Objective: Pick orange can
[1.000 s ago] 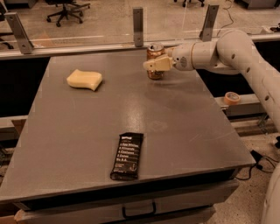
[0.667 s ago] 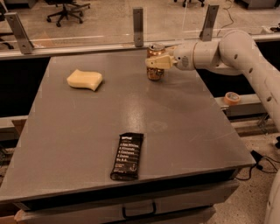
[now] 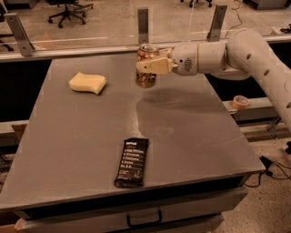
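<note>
A grey table (image 3: 68,150) fills most of the view, seen from its near edge. The orange can (image 3: 146,79) is held upright near the far edge of the table, about midway along that edge; it is copper-orange with pale speckles and a silver rim on top. Its base is clear of the tabletop.

The gripper (image 3: 145,65) is at the can, coming in sideways from the can's right. One tan finger (image 3: 153,66) lies flat across the front of the can at mid-height, while the other is hidden behind it (so the can sits between the two). The hand is clasped around the can. Behind the gripper, a thick white arm (image 3: 245,52) stretches away to the right of the can and bends down out of view.

To the left of the can, well apart from it, a pale yellow sponge (image 3: 87,83) lies flat on the table. Nearer the viewer than the can, close to the table's front edge, lies a flat black snack bar wrapper (image 3: 132,162) with small white lettering, its long side pointing roughly towards the can.

Off the table, to the right of the can and lower down, a small roll of tape (image 3: 241,101) rests on a ledge. Behind the can, beyond a glass barrier, an office chair (image 3: 68,9) stands on the floor.
</note>
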Available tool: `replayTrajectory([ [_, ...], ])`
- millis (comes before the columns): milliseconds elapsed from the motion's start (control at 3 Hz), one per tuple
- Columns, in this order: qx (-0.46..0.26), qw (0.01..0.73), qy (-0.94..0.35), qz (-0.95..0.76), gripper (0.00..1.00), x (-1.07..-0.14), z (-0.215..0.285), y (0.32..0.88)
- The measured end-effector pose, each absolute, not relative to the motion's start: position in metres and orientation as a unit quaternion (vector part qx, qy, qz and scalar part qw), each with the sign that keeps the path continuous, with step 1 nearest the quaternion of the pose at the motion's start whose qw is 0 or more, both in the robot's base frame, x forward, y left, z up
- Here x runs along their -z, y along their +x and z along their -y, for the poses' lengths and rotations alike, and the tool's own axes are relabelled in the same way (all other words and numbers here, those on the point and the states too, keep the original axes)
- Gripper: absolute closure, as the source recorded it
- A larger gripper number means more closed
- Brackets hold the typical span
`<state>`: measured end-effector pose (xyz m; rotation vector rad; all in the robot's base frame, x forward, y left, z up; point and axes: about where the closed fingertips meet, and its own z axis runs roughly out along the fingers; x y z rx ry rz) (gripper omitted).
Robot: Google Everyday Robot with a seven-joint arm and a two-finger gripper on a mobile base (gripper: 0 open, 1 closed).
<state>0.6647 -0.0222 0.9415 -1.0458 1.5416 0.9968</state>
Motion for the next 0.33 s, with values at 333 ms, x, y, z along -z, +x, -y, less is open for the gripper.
replayTrajectory([
  [333,-0.420,0.486,-0.436,-0.630,1.00,-0.9422,0.0162,0.6586],
])
